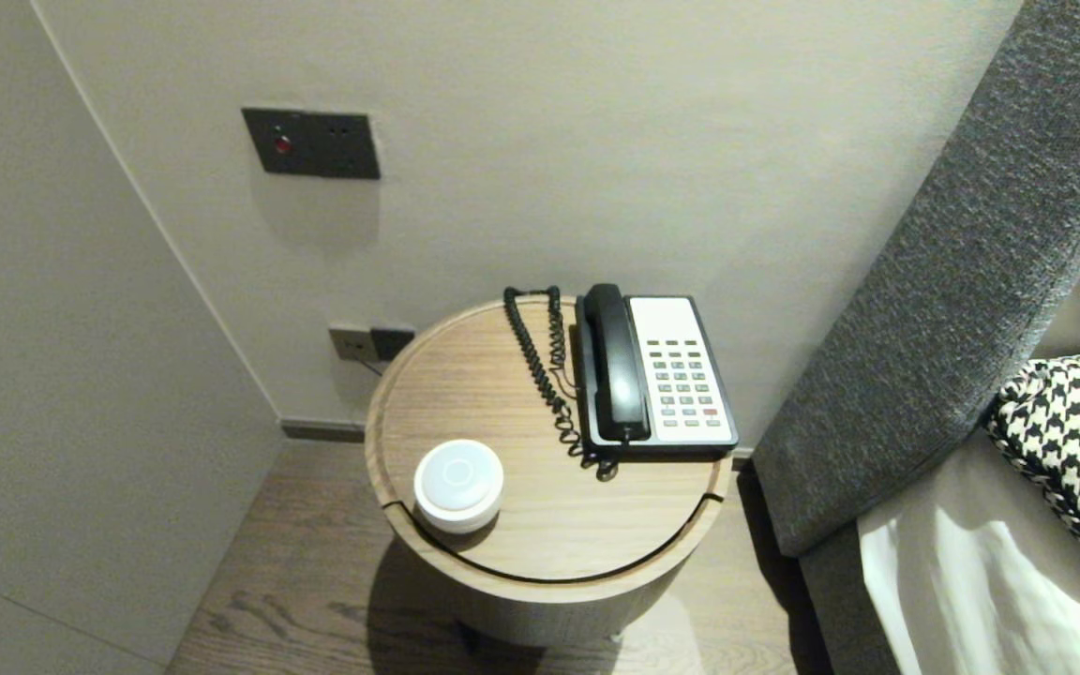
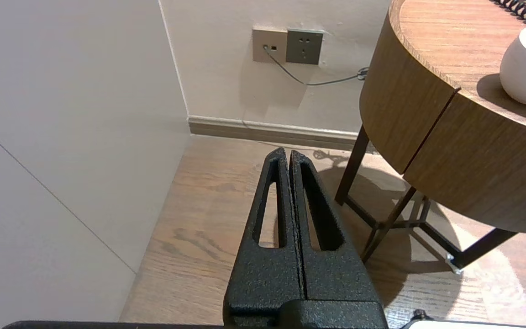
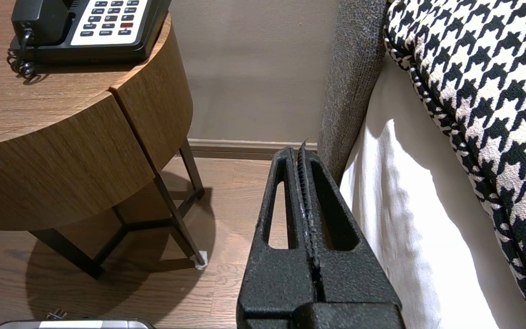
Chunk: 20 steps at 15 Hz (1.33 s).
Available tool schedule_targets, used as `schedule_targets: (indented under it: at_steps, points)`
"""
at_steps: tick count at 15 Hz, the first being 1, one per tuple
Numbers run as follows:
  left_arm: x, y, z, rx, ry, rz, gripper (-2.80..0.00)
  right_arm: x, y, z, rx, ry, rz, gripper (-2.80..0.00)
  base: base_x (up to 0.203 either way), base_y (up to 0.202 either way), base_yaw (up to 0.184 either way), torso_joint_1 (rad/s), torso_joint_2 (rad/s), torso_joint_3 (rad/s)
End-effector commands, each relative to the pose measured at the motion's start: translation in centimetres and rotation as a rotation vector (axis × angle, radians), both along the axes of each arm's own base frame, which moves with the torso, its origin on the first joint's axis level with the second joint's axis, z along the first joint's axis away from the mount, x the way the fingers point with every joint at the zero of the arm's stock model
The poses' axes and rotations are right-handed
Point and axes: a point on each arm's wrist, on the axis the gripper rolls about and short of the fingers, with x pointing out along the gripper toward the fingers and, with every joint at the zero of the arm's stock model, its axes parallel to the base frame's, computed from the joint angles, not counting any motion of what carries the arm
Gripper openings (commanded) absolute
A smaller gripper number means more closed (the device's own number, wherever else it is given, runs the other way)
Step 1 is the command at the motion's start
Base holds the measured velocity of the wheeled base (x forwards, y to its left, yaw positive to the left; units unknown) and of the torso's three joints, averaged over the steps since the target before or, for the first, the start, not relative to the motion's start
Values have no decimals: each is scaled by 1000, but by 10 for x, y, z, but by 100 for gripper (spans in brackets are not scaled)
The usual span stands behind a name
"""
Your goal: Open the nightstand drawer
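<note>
Down low, the left tool (image 2: 286,153) hangs over the floor (image 2: 208,219). Its two fingers are pressed together with nothing between them, and it sits below the level of the round tabletop (image 2: 427,36) and clear of it. The right tool (image 3: 300,153) hangs on the other side, fingers likewise together and empty, between the table and the bed (image 3: 404,205), just beside the white sheet. A houndstooth cushion (image 1: 1074,441) lies on the bed.

On the tabletop, the nearest thing is a white puck (image 1: 458,486), round and low, close to the front edge on the left tool's side. Well apart from it, at the back on the right tool's side, stands the phone (image 1: 681,375). Its black handset (image 1: 615,361) rests in its cradle, left of the keypad. The coiled cord (image 1: 545,366) lies on the wood just left of the phone.

Beyond, a grey headboard (image 1: 952,309) rises to the right. On the wall, two sockets (image 1: 371,344) sit low behind the table's left edge, and a dark panel (image 1: 311,142) with a red light sits higher up.
</note>
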Motion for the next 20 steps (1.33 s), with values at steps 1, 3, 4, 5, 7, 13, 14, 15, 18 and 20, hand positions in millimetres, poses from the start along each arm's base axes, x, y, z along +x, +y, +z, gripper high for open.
schedule_targets:
  at_steps: [1,3,4,5,7,13,14,15,18,20]
  points:
    - [0,0,0,-1,1,1,-280,3,0,-11,0,41,0,-280,0,0,0,0,0,0]
    - [0,0,0,1,1,-1,-280,3,0,-11,0,41,0,-280,0,0,0,0,0,0]
    - [0,0,0,1,1,-1,-280,3,0,-11,-1,41,1,-280,0,0,0,0,0,0]
    - [0,0,0,1,1,-1,-280,3,0,-11,-2,41,0,-280,0,0,0,0,0,0]
    - [0,0,0,1,1,-1,-280,3,0,-11,-2,41,2,-280,0,0,0,0,0,0]
    - [0,0,0,1,1,-2,-280,3,0,-11,-2,41,2,-280,0,0,0,0,0,0]
    - [0,0,0,1,1,-1,-280,3,0,-11,-2,41,2,-280,0,0,0,0,0,0]
    - [0,0,0,1,1,-2,-280,3,0,-11,-2,40,2,-280,0,0,0,0,0,0]
    - [0,0,0,4,0,-2,-280,3,0,-11,-2,41,2,-280,0,0,0,0,0,0]
    - [0,0,0,13,6,-1,-280,3,0,-11,-2,41,2,-280,0,0,0,0,0,0]
